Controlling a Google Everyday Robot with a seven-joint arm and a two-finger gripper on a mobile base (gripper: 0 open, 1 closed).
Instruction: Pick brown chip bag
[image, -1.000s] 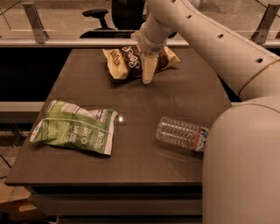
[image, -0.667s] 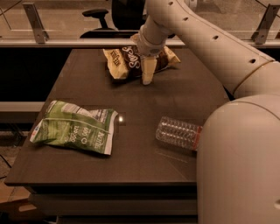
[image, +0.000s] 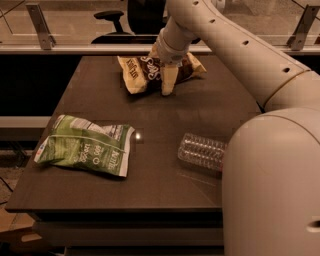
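The glossy dark-brown chip bag with tan-yellow ends (image: 139, 71) lies at the dark table's (image: 165, 117) far edge. The cream gripper (image: 166, 82) presses against its middle; I cannot tell whether it has a hold.

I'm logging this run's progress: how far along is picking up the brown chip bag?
Done: the gripper is down at the brown chip bag on the far side of the table. In hand: getting a grip on the bag's middle. Left: the lift, since the bag looks to lie on the table.
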